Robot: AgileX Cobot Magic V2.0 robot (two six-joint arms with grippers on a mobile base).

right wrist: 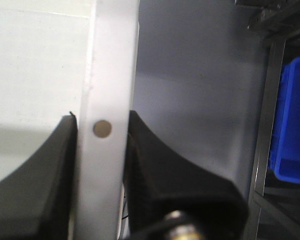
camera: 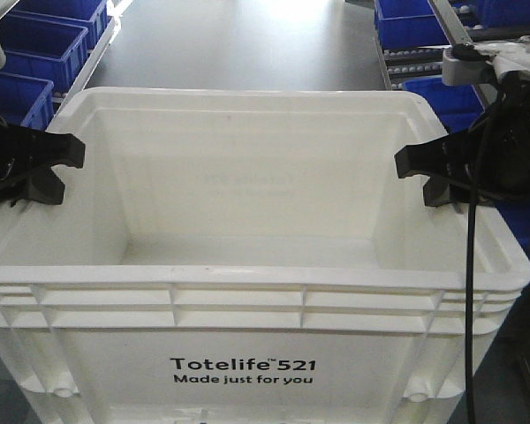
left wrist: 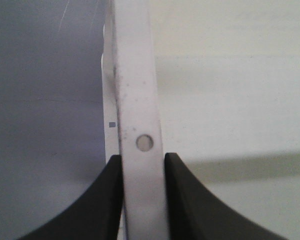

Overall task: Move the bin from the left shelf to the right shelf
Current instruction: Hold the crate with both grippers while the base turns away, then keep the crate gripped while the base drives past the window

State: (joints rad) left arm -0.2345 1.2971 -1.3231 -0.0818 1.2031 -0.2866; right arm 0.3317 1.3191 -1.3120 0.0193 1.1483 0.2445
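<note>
Bin (camera: pixel 247 296) sits in the aisle squarely between both arms, printed side toward the robot, with the left gripper (camera: pixel 60 170) pinched on its left rim and the right gripper (camera: pixel 424 175) pinched on its right rim, and the right shelf (camera: pixel 449 22) lies off to its right.

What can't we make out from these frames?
Bin underside and its support: front view, cut by the bottom edge.
Near part of the bin floor: front view, behind the near wall.
Left tool and right tool beyond the fingertips: wrist views, cut by the bottom edge.
Right shelf: front view, only a corner shows.
</note>
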